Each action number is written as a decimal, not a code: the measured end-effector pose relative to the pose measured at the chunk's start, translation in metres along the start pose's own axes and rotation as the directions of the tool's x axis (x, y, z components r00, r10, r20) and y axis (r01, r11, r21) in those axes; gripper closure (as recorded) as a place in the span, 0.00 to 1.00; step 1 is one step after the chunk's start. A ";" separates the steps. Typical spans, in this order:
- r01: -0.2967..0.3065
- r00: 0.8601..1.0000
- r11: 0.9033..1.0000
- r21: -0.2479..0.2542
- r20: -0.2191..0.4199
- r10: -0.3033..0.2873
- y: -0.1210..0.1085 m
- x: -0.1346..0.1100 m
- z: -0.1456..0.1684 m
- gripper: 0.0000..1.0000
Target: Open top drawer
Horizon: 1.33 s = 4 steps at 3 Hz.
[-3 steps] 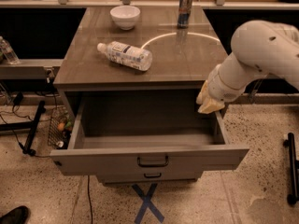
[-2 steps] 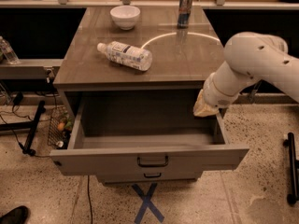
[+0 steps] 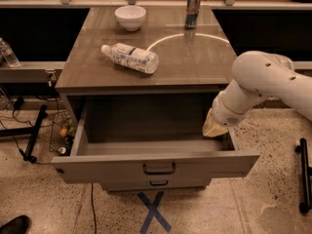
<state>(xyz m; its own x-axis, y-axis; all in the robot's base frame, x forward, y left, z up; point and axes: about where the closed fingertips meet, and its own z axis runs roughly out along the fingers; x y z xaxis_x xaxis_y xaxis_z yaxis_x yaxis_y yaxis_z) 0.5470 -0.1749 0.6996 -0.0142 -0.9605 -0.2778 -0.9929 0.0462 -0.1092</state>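
Note:
The top drawer (image 3: 156, 165) stands pulled far out of the grey-brown cabinet. Its wide front carries a dark loop handle (image 3: 159, 168) at centre, and its deep grey box is empty. My gripper (image 3: 214, 128) hangs at the end of the white arm (image 3: 258, 84), inside the drawer by its right side wall, well back from the handle. It touches nothing that I can see. A shallower drawer front with a smaller handle (image 3: 159, 183) shows just below.
On the cabinet top (image 3: 195, 62) lie a plastic bottle (image 3: 130, 58) on its side, a white bowl (image 3: 130, 17) and a can (image 3: 193, 3). A wire basket (image 3: 62, 132) stands at left. A blue tape cross (image 3: 153, 211) marks the floor. A dark stand (image 3: 304, 174) is at right.
The arm has moved down, carrying the gripper lower by the drawer's right side. The drawer has stayed open as it was.

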 end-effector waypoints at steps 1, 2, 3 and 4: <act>-0.049 0.999 0.997 -0.059 -0.021 0.048 0.030 0.019 0.009 1.00; -0.078 0.996 0.992 -0.096 -0.043 0.075 0.052 0.032 0.010 1.00; -0.125 0.989 0.978 -0.166 -0.098 0.110 0.095 0.056 0.005 1.00; -0.113 0.991 0.981 -0.160 -0.087 0.100 0.092 0.052 0.004 1.00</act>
<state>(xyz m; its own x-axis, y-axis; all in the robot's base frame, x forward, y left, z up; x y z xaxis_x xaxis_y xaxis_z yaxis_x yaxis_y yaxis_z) 0.4557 -0.2194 0.6716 -0.1240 -0.9713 -0.2029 -0.9909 0.1103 0.0775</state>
